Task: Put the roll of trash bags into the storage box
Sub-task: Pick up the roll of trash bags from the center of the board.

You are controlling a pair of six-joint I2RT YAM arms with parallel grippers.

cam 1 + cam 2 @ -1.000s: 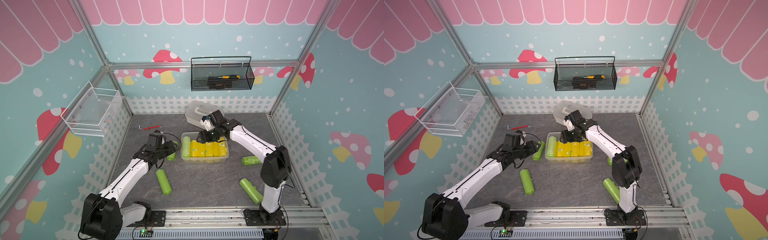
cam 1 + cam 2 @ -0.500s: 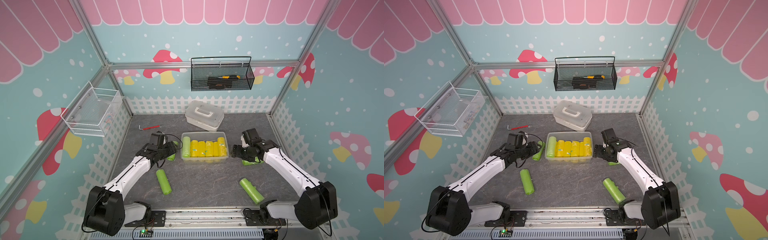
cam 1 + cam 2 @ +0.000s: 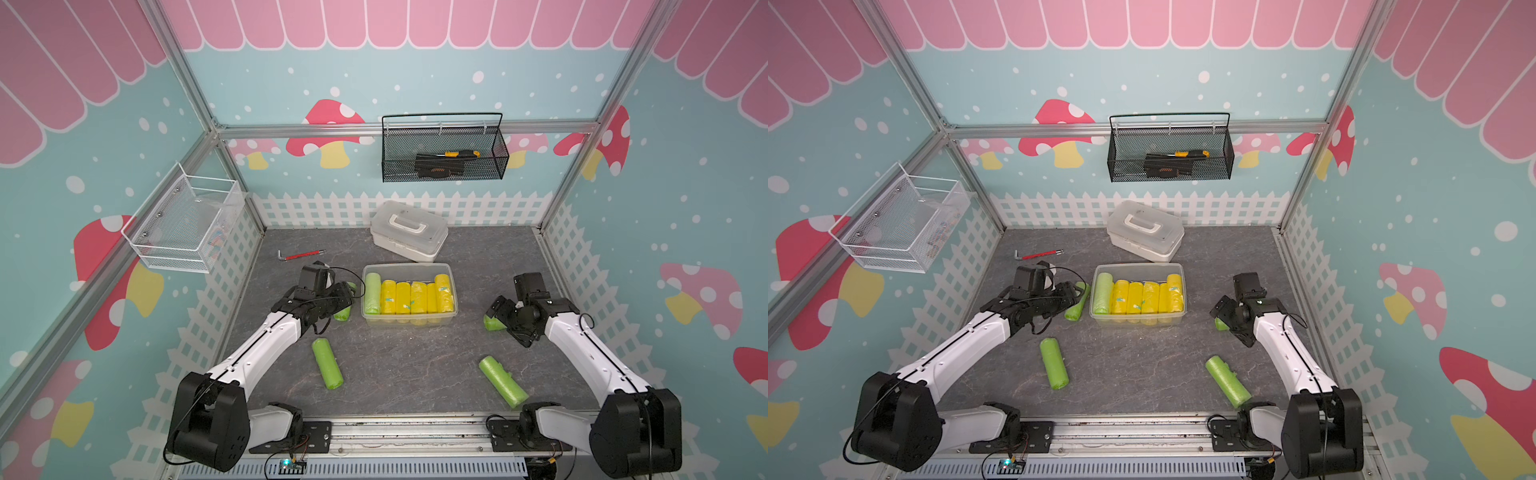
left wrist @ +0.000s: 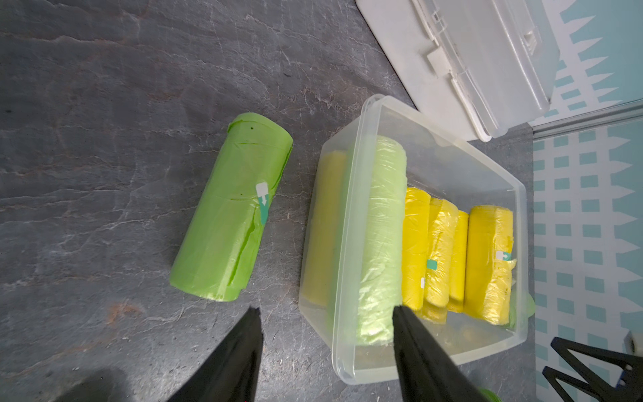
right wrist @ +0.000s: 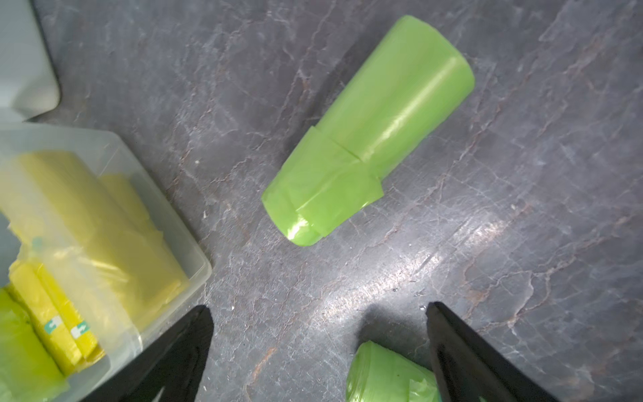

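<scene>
The storage box [image 3: 409, 322] stands mid-floor, a clear tub holding one pale green roll [image 3: 372, 293] and several yellow rolls [image 3: 415, 297]. My left gripper [image 3: 347, 297] hovers at its left side, open and empty; in the left wrist view the box corner [image 4: 348, 362] shows between the fingers and a green roll of trash bags [image 4: 231, 212] lies beside the box. My right gripper [image 3: 505, 322] is right of the box, open wide. A green roll [image 5: 368, 139] lies beyond its fingers. Another roll's end [image 5: 386, 376] shows between them, ungripped.
Green rolls lie loose on the floor at front left [image 3: 327, 363] and front right [image 3: 500, 380]. A white handled case [image 3: 409, 230] stands behind the box. A red-handled tool [image 3: 301, 254] lies at back left. A black mesh basket [image 3: 444, 151] and a white wire basket [image 3: 183, 222] hang on the walls.
My right arm has swung from over the middle of the box's back edge to the floor right of the box, and its jaws have spread wide. The left arm has hardly moved.
</scene>
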